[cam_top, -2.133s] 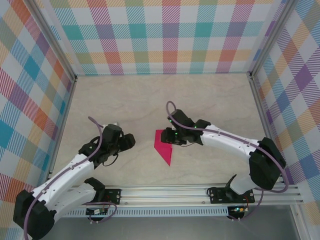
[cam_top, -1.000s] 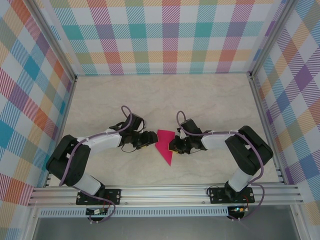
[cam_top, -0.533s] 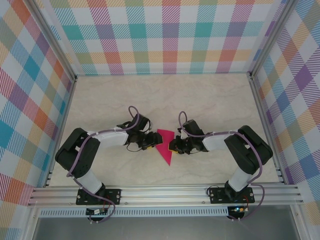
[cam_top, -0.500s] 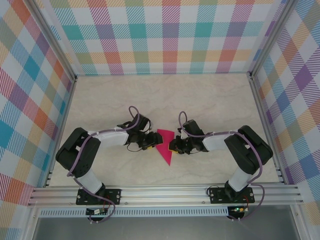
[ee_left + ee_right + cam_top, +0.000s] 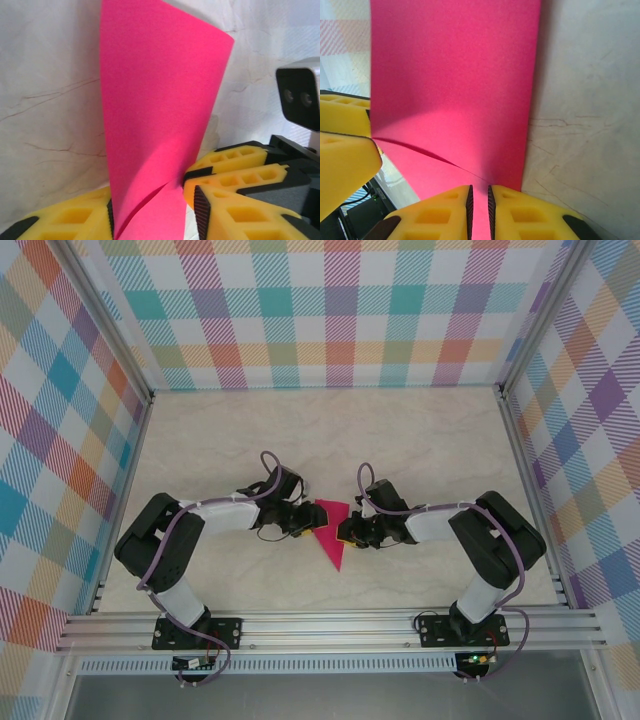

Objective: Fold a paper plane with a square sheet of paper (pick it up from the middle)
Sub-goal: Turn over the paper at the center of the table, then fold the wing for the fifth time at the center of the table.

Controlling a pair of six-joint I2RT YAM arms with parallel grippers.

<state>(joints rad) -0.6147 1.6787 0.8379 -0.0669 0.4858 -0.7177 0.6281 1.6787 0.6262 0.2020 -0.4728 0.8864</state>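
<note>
The part-folded magenta paper (image 5: pixel 329 533) lay at mid-table (image 5: pixel 420 440) directly between the grippers, its long axis and point running toward the arm bases. The right gripper (image 5: pixel 346 532) rested on the paper near its right edge, jaws almost together. The left gripper (image 5: pixel 303 527) straddled the left edge, jaws narrow but not visibly clamped. Both forearms reached inward, low.

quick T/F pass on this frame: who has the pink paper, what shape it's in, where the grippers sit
1. The right gripper is resting on the pink paper. True.
2. The paper lies as a flat, unfolded square. False: it is folded and tapers to a point toward the arm bases.
3. The left gripper has its jaws apart with the paper between them. True.
4. The grippers sit at opposite edges of the table. False: they face each other close together, one on each side of the paper.
</note>
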